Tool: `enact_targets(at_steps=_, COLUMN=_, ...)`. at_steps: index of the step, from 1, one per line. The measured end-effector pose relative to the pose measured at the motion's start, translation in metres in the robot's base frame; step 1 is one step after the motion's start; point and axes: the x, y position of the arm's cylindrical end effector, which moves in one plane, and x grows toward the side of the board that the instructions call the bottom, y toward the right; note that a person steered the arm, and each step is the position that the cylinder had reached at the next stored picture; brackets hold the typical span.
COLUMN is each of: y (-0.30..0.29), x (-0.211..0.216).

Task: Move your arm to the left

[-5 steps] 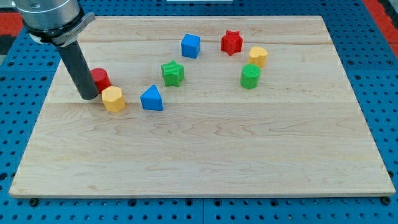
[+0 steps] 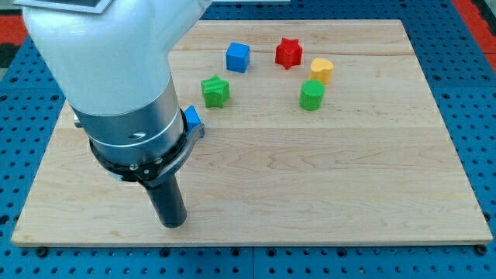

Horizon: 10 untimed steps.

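Note:
My tip point(image 2: 173, 223) rests on the wooden board point(image 2: 310, 170) near its bottom left, well below the blocks. The arm's white and silver body fills the view's upper left. It hides the red block and the yellow block, and leaves only a corner of the blue triangular block point(image 2: 193, 118) showing. A green star block point(image 2: 215, 91), a blue cube point(image 2: 238, 56), a red star block point(image 2: 288, 53), a yellow heart-shaped block point(image 2: 322, 70) and a green cylinder-like block point(image 2: 311, 95) form an arc at the board's top middle.
The board lies on a blue perforated table point(image 2: 480, 93). A red surface point(image 2: 12, 27) shows at the view's top left corner.
My tip has moved from beside the red and yellow blocks down towards the view's bottom and slightly right. The arm's body now covers the left blocks. No block visibly moved.

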Motion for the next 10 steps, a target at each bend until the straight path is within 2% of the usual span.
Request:
enact_targets(at_steps=1, y=0.015, x=0.001)
enact_targets(at_steps=2, y=0.085, x=0.023)
enact_targets(at_steps=3, y=0.091, x=0.027)
enact_targets(at_steps=5, y=0.179, x=-0.002)
enact_targets(at_steps=9, y=0.181, x=-0.01)
enact_targets(at_steps=10, y=0.141, x=0.0)
